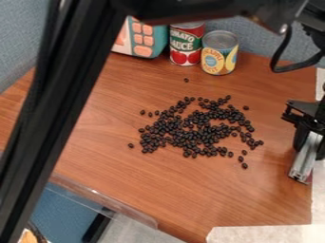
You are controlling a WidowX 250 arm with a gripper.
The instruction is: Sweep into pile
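At the right edge of the camera view, the gripper point(311, 140) hangs over the table's right side, shut on a grey, bar-like tool point(305, 160) that slants down and left from it. Its right part is cut off by the view's edge. Black beans point(196, 132) lie scattered in a loose patch mid-table, left of the gripper and apart from the tool. Thin gaps of wood show within the patch. Stray beans sit around it, one point(186, 80) toward the cans and another point(245, 165) at the lower right.
A tomato sauce can point(186, 45), a yellow-labelled can point(219, 53) and a teal and orange box point(143, 39) stand at the back of the wooden table point(152, 194). A black beam point(60, 109) crosses the left side. Clear plastic edging point(105, 195) runs along the lower left.
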